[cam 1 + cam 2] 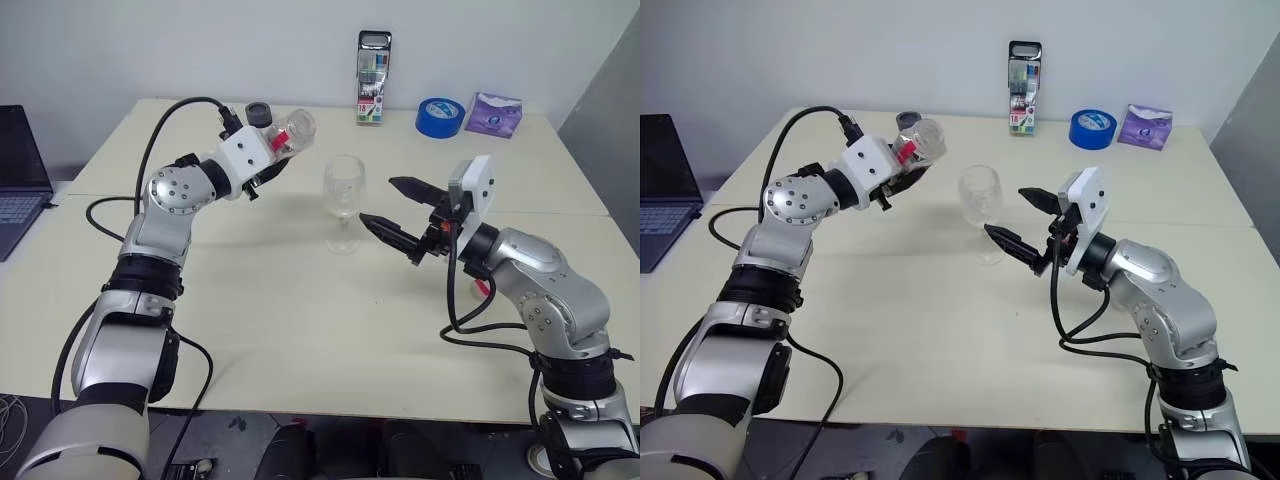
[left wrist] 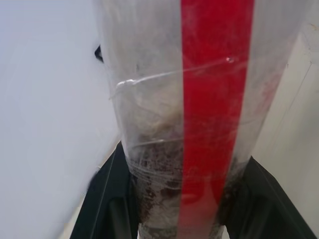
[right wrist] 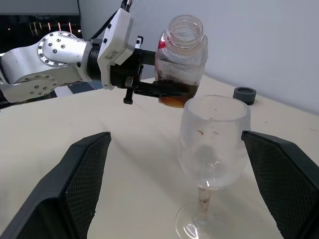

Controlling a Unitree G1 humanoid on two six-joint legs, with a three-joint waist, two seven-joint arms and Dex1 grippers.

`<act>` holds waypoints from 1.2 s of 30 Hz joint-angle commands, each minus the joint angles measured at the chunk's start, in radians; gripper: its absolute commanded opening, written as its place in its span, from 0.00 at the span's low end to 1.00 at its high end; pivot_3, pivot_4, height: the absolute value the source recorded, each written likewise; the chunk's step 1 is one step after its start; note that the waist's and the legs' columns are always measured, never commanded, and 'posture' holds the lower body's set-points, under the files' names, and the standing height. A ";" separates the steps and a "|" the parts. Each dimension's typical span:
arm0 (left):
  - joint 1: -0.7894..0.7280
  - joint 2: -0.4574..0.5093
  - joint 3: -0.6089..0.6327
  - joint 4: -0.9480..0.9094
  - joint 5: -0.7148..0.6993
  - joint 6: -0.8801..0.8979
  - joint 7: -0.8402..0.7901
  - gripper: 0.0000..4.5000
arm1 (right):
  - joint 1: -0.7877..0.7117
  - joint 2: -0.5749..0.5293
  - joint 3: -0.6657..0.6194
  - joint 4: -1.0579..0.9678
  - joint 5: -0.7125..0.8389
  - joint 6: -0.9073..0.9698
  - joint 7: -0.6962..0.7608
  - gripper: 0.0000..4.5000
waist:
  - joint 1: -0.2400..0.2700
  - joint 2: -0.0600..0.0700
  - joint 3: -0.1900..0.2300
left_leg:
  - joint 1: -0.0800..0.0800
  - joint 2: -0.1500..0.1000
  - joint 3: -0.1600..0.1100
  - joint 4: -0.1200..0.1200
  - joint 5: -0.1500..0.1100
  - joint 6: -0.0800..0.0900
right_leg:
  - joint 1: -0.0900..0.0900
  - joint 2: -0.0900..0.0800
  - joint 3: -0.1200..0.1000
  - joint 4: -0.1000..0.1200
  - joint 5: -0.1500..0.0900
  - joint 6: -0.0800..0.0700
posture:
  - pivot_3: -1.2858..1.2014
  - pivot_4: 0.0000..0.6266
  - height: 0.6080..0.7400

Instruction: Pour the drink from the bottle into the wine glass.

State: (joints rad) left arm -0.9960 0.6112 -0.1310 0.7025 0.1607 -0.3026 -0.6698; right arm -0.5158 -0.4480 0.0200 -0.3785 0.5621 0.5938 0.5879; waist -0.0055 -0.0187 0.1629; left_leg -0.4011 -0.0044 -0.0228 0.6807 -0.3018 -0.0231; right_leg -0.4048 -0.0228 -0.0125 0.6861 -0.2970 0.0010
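Above the surface (image 1: 300, 330), at ten o'clock from the wine glass (image 1: 344, 200), my left fingers (image 3: 142, 87) pinched the uncapped bottle (image 3: 180, 59) low on its light, squeezable body. Right fingers (image 1: 400, 215) stood spread beside the fragile, top-heavy glass.

office or lab-type workroom. pale cream table (image 1: 300, 340) made of two tabletops pushed together, set against plain white wall (image 1: 200, 40). open laptop (image 1: 20, 190) at table's left edge, on separate surface. along far edge: pack of coloured marker pens (image 1: 374, 92) standing upright, blue tape roll (image 1: 440, 117), purple tissue packet (image 1: 494, 114). loose black cables (image 1: 110, 215) trail across tabletop. no kitchen or household fittings; stationery and computer point to desk work or test setup.
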 commanded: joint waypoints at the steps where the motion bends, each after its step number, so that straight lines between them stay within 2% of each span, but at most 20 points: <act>1: -0.079 0.038 -0.030 0.053 0.066 -0.109 0.010 0.37 | -0.003 0.009 -0.028 -0.027 -0.005 -0.027 -0.012 1.00 | -0.001 0.000 0.000 | 0.000 0.000 0.001 0.000 0.000 0.000 | -0.001 0.000 0.001 0.001 0.000 0.000 | 0.52 0.24 1.00; 16: -0.258 0.040 -0.146 0.309 0.266 -0.314 0.140 0.37 | 0.009 0.018 -0.024 -0.039 -0.025 -0.037 -0.024 1.00 | -0.003 0.000 0.000 | 0.000 -0.001 0.001 0.000 0.000 0.000 | -0.002 0.000 0.001 0.003 0.000 0.000 | 0.52 0.24 1.00; 27: -0.339 0.053 -0.238 0.389 0.413 -0.401 0.257 0.37 | 0.031 0.020 -0.019 -0.058 -0.029 -0.035 -0.028 1.00 | -0.003 0.000 0.000 | 0.000 -0.001 0.001 0.000 0.000 0.000 | -0.002 -0.001 0.001 0.003 0.000 0.000 | 0.52 0.24 1.00; 36: -0.390 0.050 -0.272 0.442 0.467 -0.426 0.303 0.37 | 0.041 0.018 -0.011 -0.063 -0.036 -0.041 -0.023 1.00 | -0.010 0.000 0.000 | 0.000 -0.001 0.001 0.000 0.000 0.000 | -0.002 -0.001 0.001 0.005 0.000 0.000 | 0.52 0.24 1.00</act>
State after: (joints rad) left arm -1.3352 0.6452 -0.4047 1.1550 0.6202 -0.7122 -0.3957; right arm -0.4732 -0.4278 0.0220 -0.3912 0.5277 0.5755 0.5648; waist -0.0158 -0.0191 0.1632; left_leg -0.4007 -0.0056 -0.0217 0.6812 -0.3017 -0.0231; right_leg -0.4069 -0.0233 -0.0116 0.6906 -0.2972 0.0012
